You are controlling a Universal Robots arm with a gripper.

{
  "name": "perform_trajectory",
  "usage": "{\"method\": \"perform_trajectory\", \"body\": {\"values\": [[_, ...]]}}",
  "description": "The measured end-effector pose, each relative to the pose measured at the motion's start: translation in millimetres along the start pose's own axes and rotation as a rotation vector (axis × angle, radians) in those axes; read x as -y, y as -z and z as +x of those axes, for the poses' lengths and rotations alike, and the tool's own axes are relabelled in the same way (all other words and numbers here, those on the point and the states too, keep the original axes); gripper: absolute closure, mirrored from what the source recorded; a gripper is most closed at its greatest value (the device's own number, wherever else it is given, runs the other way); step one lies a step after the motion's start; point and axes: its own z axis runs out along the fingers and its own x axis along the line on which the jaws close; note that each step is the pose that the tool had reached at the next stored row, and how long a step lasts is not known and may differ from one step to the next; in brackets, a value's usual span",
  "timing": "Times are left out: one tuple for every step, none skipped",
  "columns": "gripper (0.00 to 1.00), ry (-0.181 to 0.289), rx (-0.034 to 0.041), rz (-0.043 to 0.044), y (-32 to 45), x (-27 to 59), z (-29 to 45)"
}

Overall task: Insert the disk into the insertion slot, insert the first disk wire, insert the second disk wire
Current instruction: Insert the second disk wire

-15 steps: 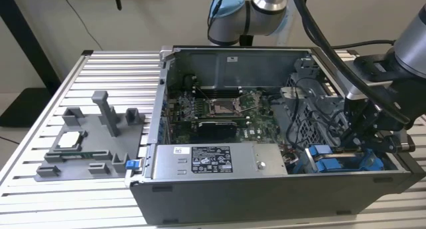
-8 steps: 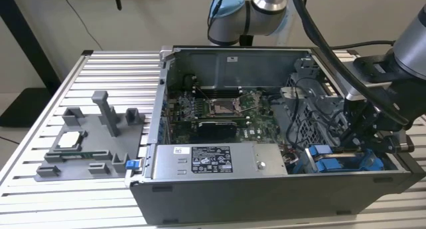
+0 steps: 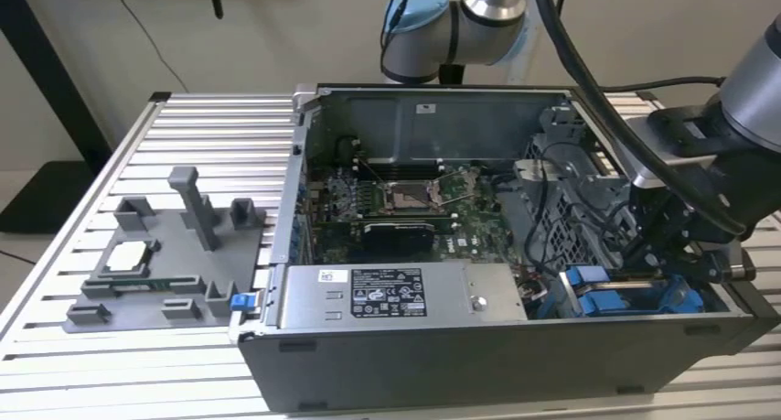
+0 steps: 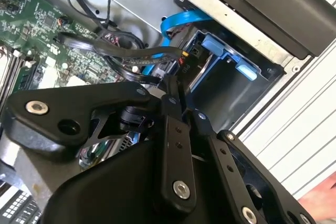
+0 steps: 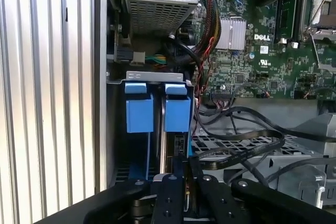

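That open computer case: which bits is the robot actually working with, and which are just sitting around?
In the job:
the disk in its blue carrier, seated in the case's drive bay
the gripper, right at the disk
black cables beside the bay

Just there:
grey fixture tray on the table
power supply box
motherboard

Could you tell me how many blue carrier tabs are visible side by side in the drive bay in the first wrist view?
2: one blue tab nearer the case wall, the other beside it toward the motherboard. More may be hidden below the gripper.
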Motion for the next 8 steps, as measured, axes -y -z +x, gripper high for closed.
{"method": "perform_trajectory", "body": {"values": [[1.0, 0.0, 0.0025, 0.0, -0.2, 0.2, 0.1], [1.0, 0.0, 0.0051, 0.0, -0.5, 0.3, 0.1], [1.0, 0.0, 0.0072, 0.0001, -0.7, 0.5, 0.1], [1.0, -0.001, 0.0089, 0.0001, -0.8, 0.7, 0.2], [1.0, -0.001, 0.0097, 0.0, -0.9, 0.9, 0.3], [1.0, -0.001, 0.0101, 0.0, -1.1, 1.2, 0.7], [1.0, -0.001, 0.0103, 0.0001, -1.1, 1.4, 1.0], [1.0, -0.001, 0.0104, 0.0001, -1.2, 1.5, 1.3]]}}
